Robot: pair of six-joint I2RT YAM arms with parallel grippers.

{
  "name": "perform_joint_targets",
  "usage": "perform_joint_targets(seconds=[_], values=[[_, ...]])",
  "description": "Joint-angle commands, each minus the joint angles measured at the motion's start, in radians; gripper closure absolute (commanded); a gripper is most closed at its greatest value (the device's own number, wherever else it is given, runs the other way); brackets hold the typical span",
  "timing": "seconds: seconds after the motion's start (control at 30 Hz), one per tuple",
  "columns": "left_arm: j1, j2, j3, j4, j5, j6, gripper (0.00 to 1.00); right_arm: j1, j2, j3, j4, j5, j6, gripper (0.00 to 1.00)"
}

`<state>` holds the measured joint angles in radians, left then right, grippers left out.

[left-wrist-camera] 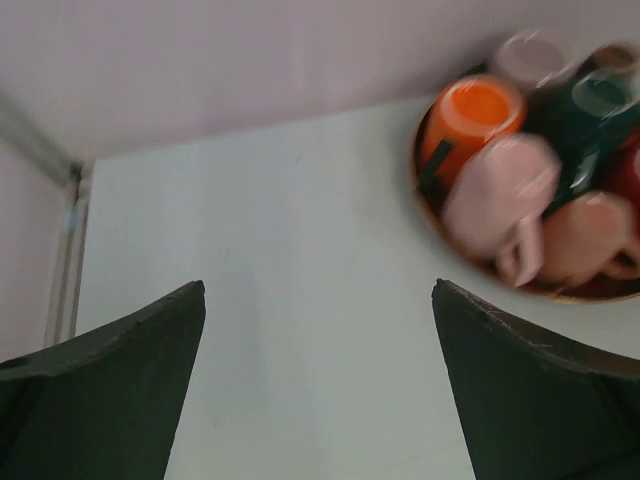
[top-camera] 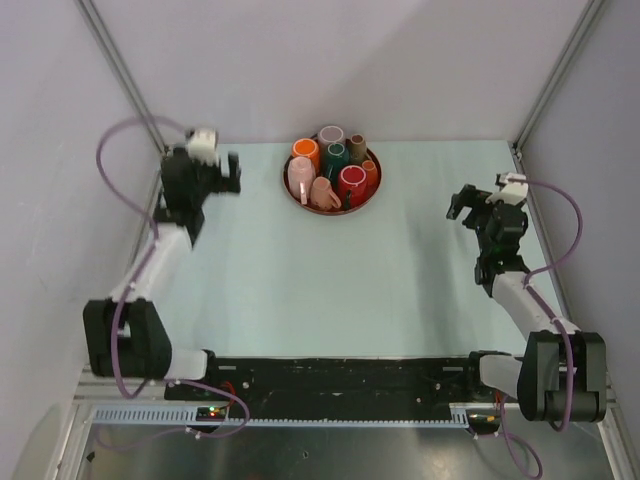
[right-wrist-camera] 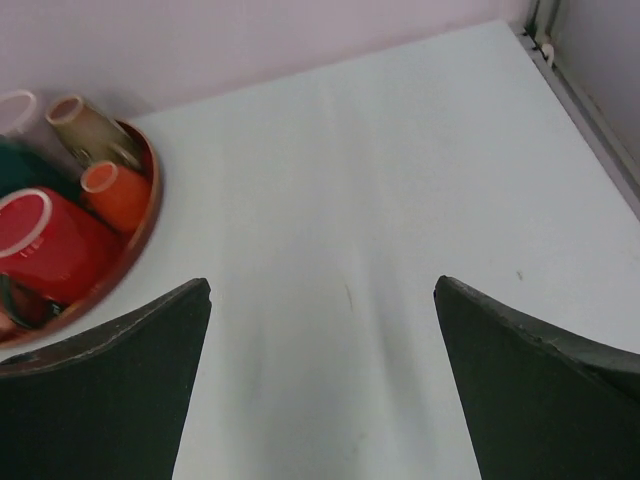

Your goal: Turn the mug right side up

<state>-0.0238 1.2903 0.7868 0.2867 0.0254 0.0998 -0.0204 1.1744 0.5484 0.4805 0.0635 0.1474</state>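
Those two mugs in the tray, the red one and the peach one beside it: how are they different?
The red mug stands upside down, its pale foot ring showing; the peach mug shows only a closed bottom, so it seems upside down too. The red mug is deep in colour, the peach mug pale. Both sit close together in the round tray.

Lab test cell, aluminium frame posts (top-camera: 121, 70), plain walls (top-camera: 350, 60)

- We are seeing a pale pink mug (top-camera: 300, 173) sitting bottom-up on the tray's (top-camera: 362, 203) near-left side, handle pointing near.
- A salmon mug (top-camera: 322, 193) is sitting just right of it, seemingly inverted too.
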Motion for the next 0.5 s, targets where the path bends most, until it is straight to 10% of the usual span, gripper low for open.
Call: perform_joint_targets(seconds=[0.0,0.2,0.47], values=[[-0.049,0.168,0.551,-0.768,0.349,0.031,0.02,0.054,-0.003,0.117,-0.175,0.017,0.084,0.0],[-0.326,0.365,0.835,-0.873,0.023,0.014,0.12,0.145,0.0,0.176,-0.238,0.07,0.113,0.03],[-0.378,0.614,0.946,-0.756,-0.244,-0.283,0.3,0.235,-0.03,0.177,-0.31,0.124,0.102,0.03]])
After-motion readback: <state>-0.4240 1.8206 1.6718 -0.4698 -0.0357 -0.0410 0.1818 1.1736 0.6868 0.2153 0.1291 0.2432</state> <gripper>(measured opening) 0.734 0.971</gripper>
